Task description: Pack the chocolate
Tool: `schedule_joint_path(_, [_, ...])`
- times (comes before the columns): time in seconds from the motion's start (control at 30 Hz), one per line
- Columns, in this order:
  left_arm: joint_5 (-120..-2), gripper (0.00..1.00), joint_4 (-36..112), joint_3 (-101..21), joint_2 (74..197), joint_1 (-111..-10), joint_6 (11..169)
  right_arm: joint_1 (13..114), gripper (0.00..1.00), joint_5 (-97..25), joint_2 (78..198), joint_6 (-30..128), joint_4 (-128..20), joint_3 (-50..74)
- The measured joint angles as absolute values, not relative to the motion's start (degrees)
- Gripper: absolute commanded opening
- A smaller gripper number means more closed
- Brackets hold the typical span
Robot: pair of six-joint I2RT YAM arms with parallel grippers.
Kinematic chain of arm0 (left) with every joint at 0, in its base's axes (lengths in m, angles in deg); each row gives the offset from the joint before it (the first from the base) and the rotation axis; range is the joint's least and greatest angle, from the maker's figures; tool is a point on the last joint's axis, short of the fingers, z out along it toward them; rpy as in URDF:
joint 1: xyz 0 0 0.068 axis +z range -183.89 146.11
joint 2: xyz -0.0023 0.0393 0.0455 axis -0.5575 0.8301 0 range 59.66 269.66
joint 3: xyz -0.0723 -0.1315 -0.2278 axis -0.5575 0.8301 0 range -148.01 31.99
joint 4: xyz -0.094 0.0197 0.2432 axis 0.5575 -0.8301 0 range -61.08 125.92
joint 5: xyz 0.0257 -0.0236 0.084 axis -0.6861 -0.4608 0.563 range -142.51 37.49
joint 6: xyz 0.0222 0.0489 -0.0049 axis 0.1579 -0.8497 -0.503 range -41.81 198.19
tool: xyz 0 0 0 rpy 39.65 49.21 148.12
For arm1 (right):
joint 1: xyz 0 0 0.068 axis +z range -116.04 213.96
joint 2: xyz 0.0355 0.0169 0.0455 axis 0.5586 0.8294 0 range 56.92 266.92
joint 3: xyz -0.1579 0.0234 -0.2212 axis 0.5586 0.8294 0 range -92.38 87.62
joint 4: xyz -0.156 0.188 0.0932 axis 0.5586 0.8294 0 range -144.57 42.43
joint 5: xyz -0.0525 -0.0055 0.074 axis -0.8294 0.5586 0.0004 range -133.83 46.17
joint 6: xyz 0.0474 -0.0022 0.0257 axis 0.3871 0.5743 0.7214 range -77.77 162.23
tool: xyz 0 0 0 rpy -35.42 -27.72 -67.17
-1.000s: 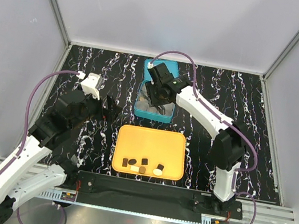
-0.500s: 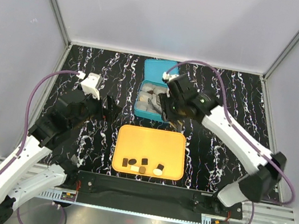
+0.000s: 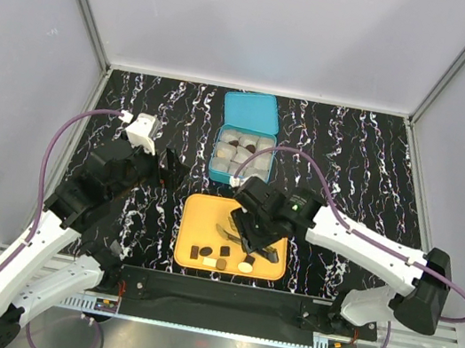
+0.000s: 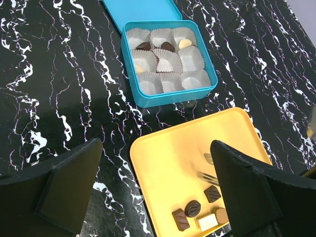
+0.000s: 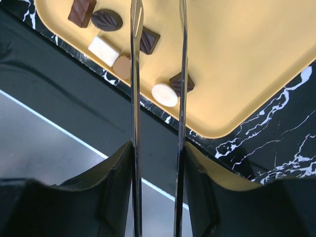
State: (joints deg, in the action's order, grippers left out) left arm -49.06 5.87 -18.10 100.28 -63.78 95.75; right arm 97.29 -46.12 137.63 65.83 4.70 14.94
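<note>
**Loose chocolate lies across the line of the tweezers, at the tray's lower edge**

The chocolate (image 5: 164,95) waiting to be packed is a short, ragged row of dark and pale pieces on the orange tray (image 3: 207,215). In the overhead view the row hugs the tray's lower rim. A few other pieces sit in the paper cups (image 4: 190,58) of the blue tin (image 4: 170,97), which is above the tray in the frame.

In the right wrist view the row slants from upper left to centre, crossing the two upright prongs of the tweezers (image 5: 134,74). A dark square lies under the right prong with a white oval just beside it, between the prongs. The right claw (image 5: 157,148) is partly closed, clamping the tweezers. The prongs stand apart and I see nothing pinched between them, though their tips are cut off at the top edge.

The left wrist view shows best which cups are filled. The left claw (image 4: 155,148) is spread fully and holds nothing, off to the tray's left over the marbled surface (image 3: 354,150). The right arm is clearly nearer, so the pick is probably its job.
</note>
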Motion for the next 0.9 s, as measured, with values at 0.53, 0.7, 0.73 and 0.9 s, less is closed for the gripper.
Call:
schedule_joint_path(0.53, [-49.1, 0.99, 5.9, -18.1, 100.3, -63.8, 95.8, 102.0, 0.51, -46.1, 134.3, 74.3, 5.4, 18.2])
schedule_joint_path(0.7, [-49.1, 0.99, 5.9, -18.1, 100.3, -63.8, 95.8, 103.0, 0.51, -46.1, 135.0, 75.6, 5.3, 18.2])
schedule_joint_path(0.73, [-49.1, 0.99, 5.9, -18.1, 100.3, -63.8, 95.8, 103.3, 0.51, -46.1, 135.3, 75.9, 5.4, 18.2])
schedule_joint_path(0.9, [-49.1, 0.99, 5.9, -18.1, 100.3, -63.8, 95.8, 104.3, 0.52, -45.7, 136.0, 77.4, 5.3, 18.2])
